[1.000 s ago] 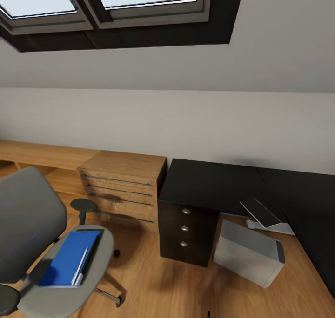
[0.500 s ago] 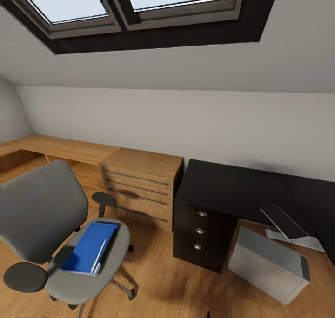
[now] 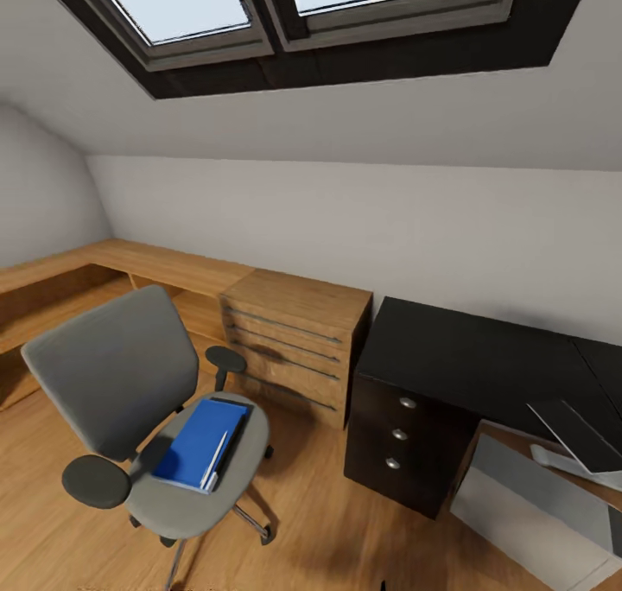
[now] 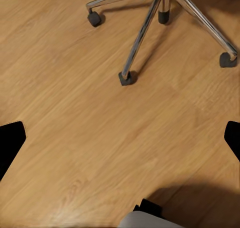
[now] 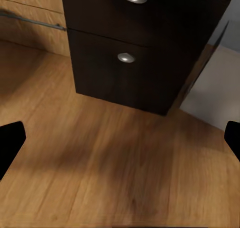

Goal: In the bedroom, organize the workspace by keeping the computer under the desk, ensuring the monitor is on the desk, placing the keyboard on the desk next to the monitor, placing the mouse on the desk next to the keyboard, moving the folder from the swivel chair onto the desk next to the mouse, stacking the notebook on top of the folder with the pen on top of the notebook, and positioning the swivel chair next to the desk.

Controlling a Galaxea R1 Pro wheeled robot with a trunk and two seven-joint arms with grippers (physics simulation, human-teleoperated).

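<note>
At far left a grey chair (image 3: 147, 401) stands on the wood floor (image 3: 311, 530). A blue folder (image 3: 203, 442) lies flat on its seat. Next comes an oak drawer unit (image 3: 294, 340), then the black worktop (image 3: 471, 358) with its drawers. The computer (image 3: 540, 509) lies beneath it at right. Left tool (image 4: 120, 138) and right tool (image 5: 120, 138) both spread wide over the floor, empty.
</note>
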